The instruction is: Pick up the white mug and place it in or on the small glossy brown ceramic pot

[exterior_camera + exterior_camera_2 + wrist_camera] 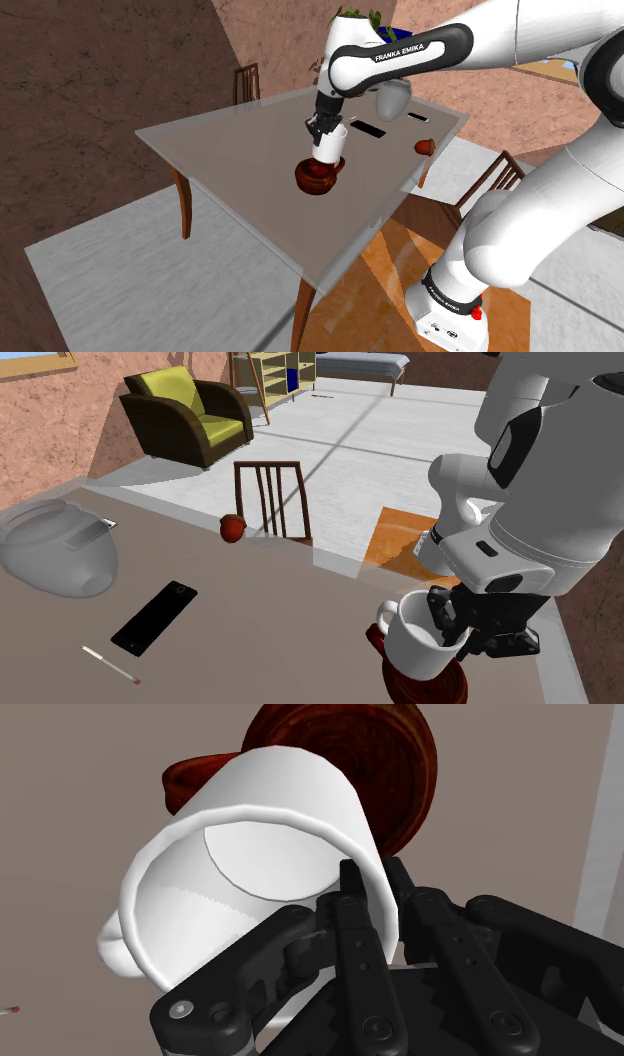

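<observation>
The white mug (329, 150) hangs tilted just above the glossy brown pot (317, 177), which stands near the edge of the grey table (220, 150). My gripper (323, 127) is shut on the mug's wall, one finger inside the rim and one outside. The second exterior view has the mug (412, 639) over the pot (428, 684), its handle pointing away from the gripper (452, 627). In the wrist view the mug (250, 854) lies open-mouthed toward the camera, with the gripper (375, 892) clasping its rim and the pot (395, 759) behind it.
A black phone (153, 617), a thin pen (110, 665), a grey translucent rounded appliance (55, 547) and a small red-brown object (232, 528) lie on the table. A wooden chair (272, 497) stands at the table's far edge. The table's edge runs close beside the pot.
</observation>
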